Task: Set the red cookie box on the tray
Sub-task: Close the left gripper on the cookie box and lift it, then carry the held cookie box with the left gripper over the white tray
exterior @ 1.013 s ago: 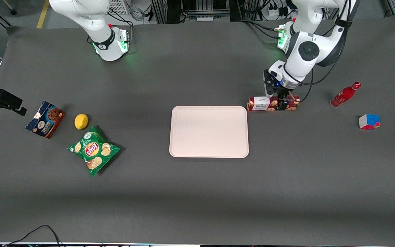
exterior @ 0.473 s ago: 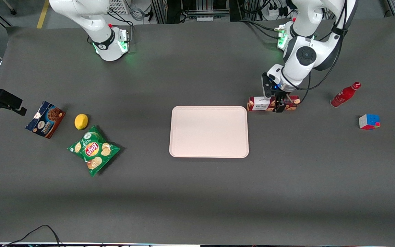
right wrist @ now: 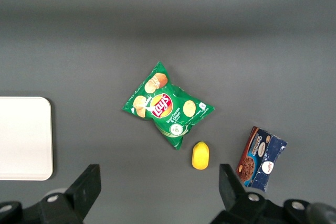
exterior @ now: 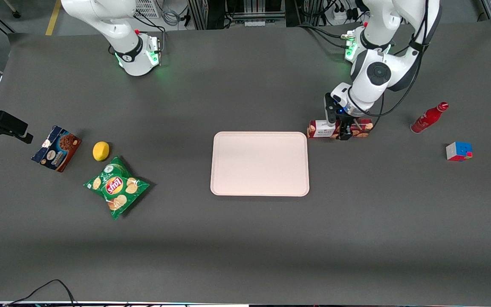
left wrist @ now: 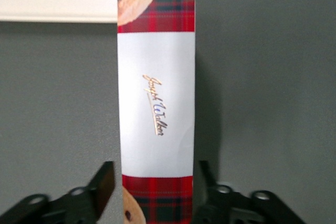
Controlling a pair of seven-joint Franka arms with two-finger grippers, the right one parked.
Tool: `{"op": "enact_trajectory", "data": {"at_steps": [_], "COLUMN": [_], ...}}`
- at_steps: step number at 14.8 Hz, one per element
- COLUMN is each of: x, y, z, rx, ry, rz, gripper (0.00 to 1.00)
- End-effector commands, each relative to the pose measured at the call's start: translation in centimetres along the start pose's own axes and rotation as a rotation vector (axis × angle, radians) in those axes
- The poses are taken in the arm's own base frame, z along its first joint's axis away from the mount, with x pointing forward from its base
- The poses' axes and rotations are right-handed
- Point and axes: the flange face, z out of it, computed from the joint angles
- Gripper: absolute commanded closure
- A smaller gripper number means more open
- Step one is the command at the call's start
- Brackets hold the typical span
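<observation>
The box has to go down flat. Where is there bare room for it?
The tray holds nothing anywhere inside its rim. The gripper straddles the red cookie box at the tray's corner. Crowded: chips bag, lemon and blue cookie box together.

Dark grey table — cables and metal racks farther up.

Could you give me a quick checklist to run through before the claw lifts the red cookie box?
1. Claw astride the red cookie box: ok, a finger on each long side.
2. Fingers closed firmly on the carton: cannot tell.
3. Box off the table: not ok, it lies flat.
4. Tray free to receive it: ok, nothing on it.
5. Path to tray: ok, box lies right beside its rim.
6. Red bottle apart from the box: ok.
</observation>
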Motion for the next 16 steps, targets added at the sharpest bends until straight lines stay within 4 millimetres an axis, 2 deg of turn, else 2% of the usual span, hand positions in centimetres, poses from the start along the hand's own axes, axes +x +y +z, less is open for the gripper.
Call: {"op": "enact_trajectory", "data": {"at_steps": [1,2,5,9,12,15,16], "x": [-0.5,-1.0,-1.8,-2.7,-2.4,-3.1,-2.6], "y": [-0.4,-0.5,-1.1,-2.6,-4.6,-7.7,-8.7], "z": [-0.2,-0.2,-0.4,-2.4,-5.6,-11.0,-12.8], "rx": [0.01,0.008,0.012,0.049,0.013,-0.029,-0.031], "ry": [0.0,-0.001,-0.004,-0.004,-0.016,-0.024,-0.022], "rz": [0.012,0.002,-0.018,-0.026,-0.038,-0.077,-0.071], "gripper": [0.74,0.82,0.92,0.92,0.96,0.96,0.95]}}
